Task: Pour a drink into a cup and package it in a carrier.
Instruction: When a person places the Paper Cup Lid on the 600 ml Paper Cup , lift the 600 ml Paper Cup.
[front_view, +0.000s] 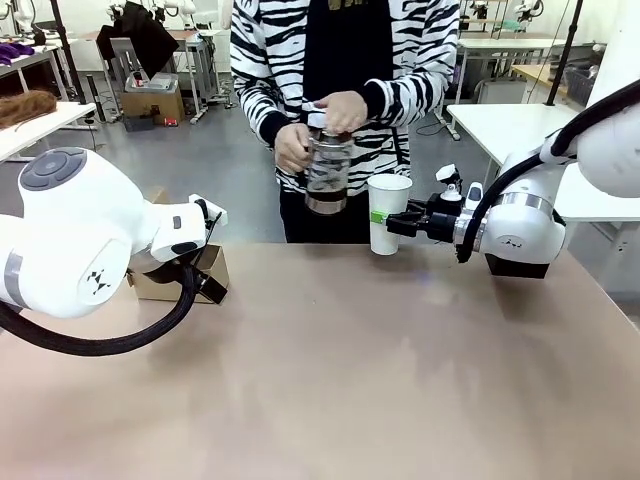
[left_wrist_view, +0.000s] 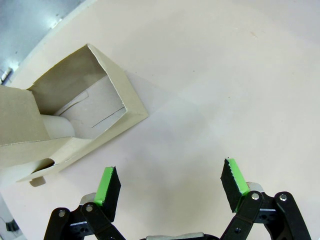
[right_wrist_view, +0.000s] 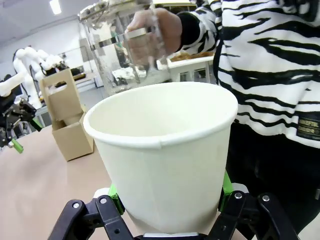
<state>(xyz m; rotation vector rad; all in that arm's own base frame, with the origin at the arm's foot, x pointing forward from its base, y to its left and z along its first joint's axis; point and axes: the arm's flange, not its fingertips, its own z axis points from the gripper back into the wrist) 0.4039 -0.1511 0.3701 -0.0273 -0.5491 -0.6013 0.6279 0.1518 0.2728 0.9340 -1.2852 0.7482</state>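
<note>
A tall white paper cup (front_view: 388, 212) stands upright at the table's far edge. My right gripper (front_view: 400, 222) is shut on its lower half, with green pads on both sides of the cup (right_wrist_view: 165, 160). What I see of its inside is white and dry. A person holds a clear glass jug (front_view: 328, 172) in both hands just left of and above the cup; the jug (right_wrist_view: 120, 45) sits upright and I can make out a little dark drink in it. The brown cardboard carrier (front_view: 180, 275) rests at the left. My left gripper (left_wrist_view: 172, 182) hovers open over bare table beside the carrier (left_wrist_view: 85, 115).
The left arm's white body (front_view: 80, 240) hides much of the carrier in the front view. The pale table (front_view: 350, 380) stretches wide toward the near edge. The person's striped sleeve (right_wrist_view: 270, 55) is close behind the cup.
</note>
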